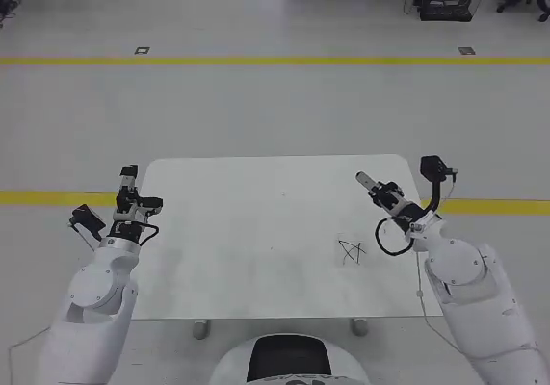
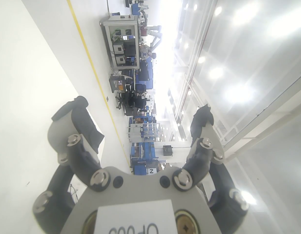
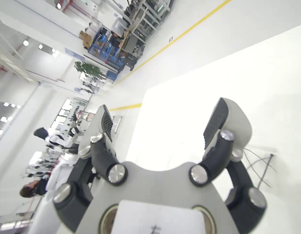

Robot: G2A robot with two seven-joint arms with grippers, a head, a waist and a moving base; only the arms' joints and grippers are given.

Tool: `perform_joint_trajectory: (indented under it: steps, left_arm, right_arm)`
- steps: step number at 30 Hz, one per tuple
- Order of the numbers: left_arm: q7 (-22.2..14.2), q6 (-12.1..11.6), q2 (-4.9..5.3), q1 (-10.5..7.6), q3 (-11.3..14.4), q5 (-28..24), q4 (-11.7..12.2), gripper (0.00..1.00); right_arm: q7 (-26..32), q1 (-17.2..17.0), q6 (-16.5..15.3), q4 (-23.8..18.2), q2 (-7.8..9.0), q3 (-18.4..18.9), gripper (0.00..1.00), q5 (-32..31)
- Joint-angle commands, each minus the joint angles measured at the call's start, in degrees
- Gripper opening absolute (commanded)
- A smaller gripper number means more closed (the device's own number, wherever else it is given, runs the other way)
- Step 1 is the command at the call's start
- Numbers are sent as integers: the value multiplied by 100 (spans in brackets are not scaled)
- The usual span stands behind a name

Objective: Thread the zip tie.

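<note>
Thin black zip ties (image 1: 352, 252) lie crossed in a small heap on the white table (image 1: 255, 231), toward its right front. In the right wrist view the zip ties (image 3: 261, 169) show beside one finger. My right gripper (image 1: 363, 180) hangs open over the table's right rear part, well above and behind the ties; in its own view the gripper (image 3: 162, 119) holds nothing. My left gripper (image 1: 127, 174) is raised at the table's left edge, open and empty, and the gripper (image 2: 140, 108) points out toward the room.
The table's near edge lies close to the robot. Yellow floor lines (image 1: 275, 61) run across the floor behind the table and beside it. Workstations and chairs (image 2: 130, 98) stand far off in the room.
</note>
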Motion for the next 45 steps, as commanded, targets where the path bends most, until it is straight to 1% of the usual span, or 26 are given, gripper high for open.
perform_joint_trajectory:
  steps: [1,3,4,7,16,17,18,21,23,29,32,40,41,43,45]
  left_arm:
    - [0,0,0,0,0,0,0,100]
    - [0,0,0,0,0,0,0,100]
    - [0,0,0,0,0,0,0,100]
    - [0,0,0,0,0,0,0,100]
    - [0,0,0,0,0,0,0,100]
    - [0,0,0,0,0,0,0,100]
    - [0,0,0,0,0,0,0,100]
    - [0,0,0,0,0,0,0,100]
    - [0,0,0,0,0,0,0,100]
    - [0,0,0,0,0,0,0,100]
    - [0,0,0,0,0,0,0,100]
    - [0,0,0,0,0,0,0,100]
    - [0,0,0,0,0,0,0,100]
    - [0,0,0,0,0,0,0,100]
    - [0,0,0,0,0,0,0,100]
  right_arm:
    - [448,70,42,55,25,-51,100,-222]
    - [685,149,168,151,42,-123,100,-525]
    - [799,185,202,164,42,-175,100,-533]
    - [1137,306,109,241,61,-254,100,-682]
    - [1151,319,101,255,63,-249,100,-699]
    - [1214,330,65,286,72,-285,100,-847]
    - [1363,407,10,365,87,-373,100,-1160]
    - [1685,685,102,589,82,-536,100,-1309]
    - [1903,884,170,745,80,-697,100,-1548]
    - [2390,1321,523,1194,32,-1268,100,-2136]
    - [2411,1423,513,1281,9,-1418,100,-2220]
    - [2411,1423,513,1281,9,-1418,100,-2220]
    - [2400,1429,419,1261,13,-1452,100,-2308]
    - [2422,1458,104,1320,29,-1532,100,-2541]
    - [2568,1553,-53,1382,35,-1581,100,-2666]
